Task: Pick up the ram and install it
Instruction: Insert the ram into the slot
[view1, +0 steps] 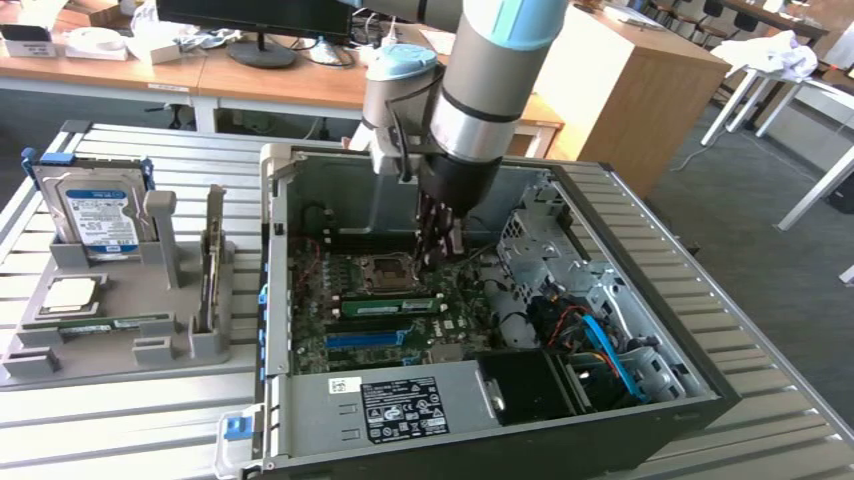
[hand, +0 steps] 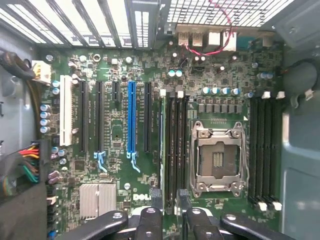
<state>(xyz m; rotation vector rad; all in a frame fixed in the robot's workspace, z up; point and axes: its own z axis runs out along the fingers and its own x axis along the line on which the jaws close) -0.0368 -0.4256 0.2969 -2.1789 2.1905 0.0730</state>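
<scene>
Trouble, if it comes, comes from closeness: the gripper (hand: 169, 200) hangs low inside the open case (view1: 287, 300) with its jaws spread, clamping nothing. The ram (view1: 387, 305) stands on edge in a motherboard slot right at its fingertips. My guess is a finger could drag the stick askew if it isn't latched home, or clip the bare processor socket (hand: 217, 157) just beside it. The case lies on a slatted metal surface (view1: 134, 430), next to a grey holder (view1: 174, 300) carrying a hard drive (view1: 96, 215). Wooden desks (view1: 280, 85) and a monitor (view1: 254, 15) stand behind, on a grey floor (view1: 747, 170).
</scene>
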